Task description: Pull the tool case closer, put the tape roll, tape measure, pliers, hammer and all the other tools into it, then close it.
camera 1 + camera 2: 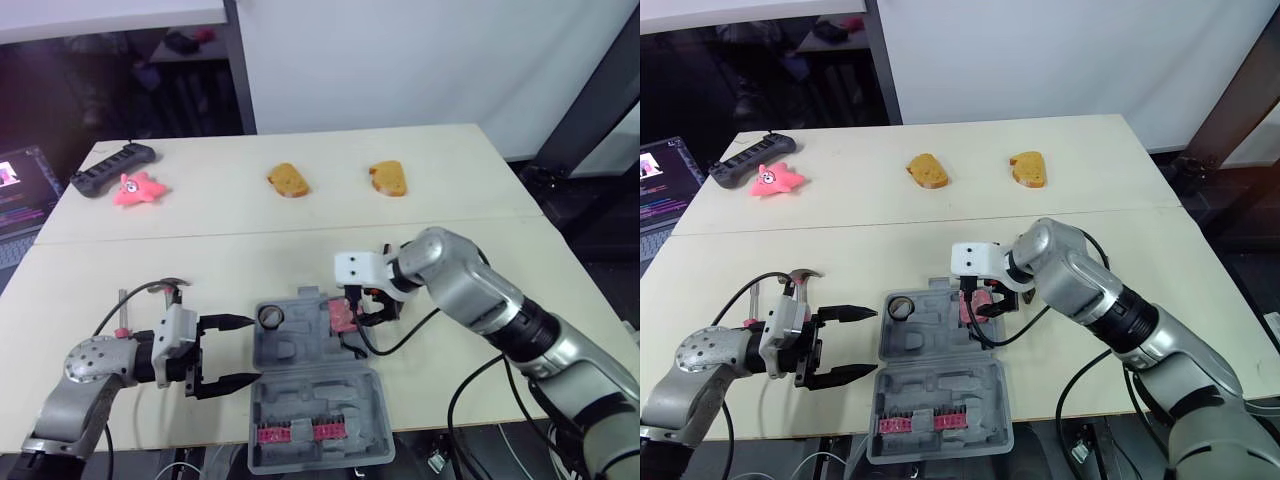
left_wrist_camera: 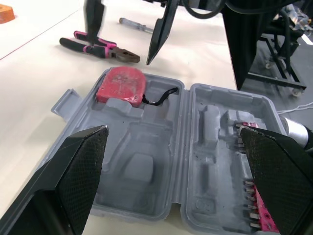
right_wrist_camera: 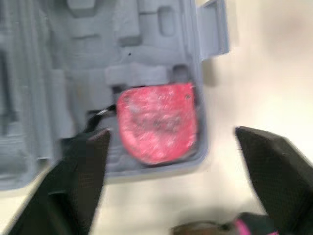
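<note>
Loading the grey plastic tool case (image 1: 310,345), left gripper (image 1: 875,341) and right gripper (image 1: 366,312) both gape; red tape measure (image 2: 120,85) sits beneath the right fingers (image 3: 274,166); pink-and-black-handled pliers (image 2: 98,46) probably come next.

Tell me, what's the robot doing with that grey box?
The robot is packing tools into an open grey tool case. The pink tape measure and the tape roll already lie inside. Its right gripper hangs open just above the tape measure. Its left gripper is open beside the case. The pliers, a screwdriver and the hammer are on the table.
</note>
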Robot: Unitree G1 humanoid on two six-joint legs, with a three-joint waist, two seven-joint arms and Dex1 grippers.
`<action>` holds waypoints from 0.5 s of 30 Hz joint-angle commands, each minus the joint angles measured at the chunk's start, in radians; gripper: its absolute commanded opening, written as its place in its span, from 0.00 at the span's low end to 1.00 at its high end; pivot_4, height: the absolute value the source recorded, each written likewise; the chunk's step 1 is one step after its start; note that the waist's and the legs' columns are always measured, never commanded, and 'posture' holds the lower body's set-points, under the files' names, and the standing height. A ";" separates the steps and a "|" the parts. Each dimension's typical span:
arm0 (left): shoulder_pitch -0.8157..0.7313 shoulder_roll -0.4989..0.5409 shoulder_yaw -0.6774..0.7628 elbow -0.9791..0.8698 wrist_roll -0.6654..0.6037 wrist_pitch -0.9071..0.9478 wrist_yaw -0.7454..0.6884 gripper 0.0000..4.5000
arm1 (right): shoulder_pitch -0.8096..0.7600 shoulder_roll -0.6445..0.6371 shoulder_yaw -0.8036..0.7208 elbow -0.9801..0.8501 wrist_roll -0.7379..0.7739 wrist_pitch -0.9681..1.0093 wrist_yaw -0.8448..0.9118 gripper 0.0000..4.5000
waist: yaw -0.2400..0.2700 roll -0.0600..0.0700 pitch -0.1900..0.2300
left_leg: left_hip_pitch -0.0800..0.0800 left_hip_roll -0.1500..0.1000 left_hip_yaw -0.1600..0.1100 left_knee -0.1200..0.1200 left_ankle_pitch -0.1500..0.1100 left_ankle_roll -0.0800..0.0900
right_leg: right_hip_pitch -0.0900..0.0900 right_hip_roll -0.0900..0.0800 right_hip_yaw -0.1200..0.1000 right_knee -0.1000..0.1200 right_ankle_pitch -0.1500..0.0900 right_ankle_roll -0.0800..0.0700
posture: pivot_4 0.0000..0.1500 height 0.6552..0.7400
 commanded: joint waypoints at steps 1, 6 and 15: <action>-0.005 0.006 0.011 -0.025 -0.014 -0.003 -0.002 1.00 | 0.016 0.007 -0.069 -0.043 0.049 0.010 -0.025 0.49 | -0.003 0.000 0.000 | 0.000 0.000 0.000 0.000 0.000 0.000 | 0.000 0.000 0.000 0.000 0.000 0.000 | 1.00 1.00; -0.006 0.009 0.013 -0.020 -0.012 -0.004 -0.004 1.00 | 0.109 0.057 -0.183 -0.036 0.101 -0.058 -0.137 0.29 | 0.000 0.000 0.000 | 0.000 0.000 0.000 0.000 0.000 0.000 | 0.000 0.001 0.000 0.000 0.000 0.000 | 1.00 1.00; -0.019 0.003 0.016 -0.011 -0.010 -0.007 0.006 1.00 | 0.303 0.127 -0.311 0.086 0.205 -0.359 -0.227 0.29 | 0.001 0.000 0.000 | 0.001 0.000 0.000 0.001 0.000 0.000 | 0.001 0.000 0.000 0.000 0.000 0.000 | 1.00 1.00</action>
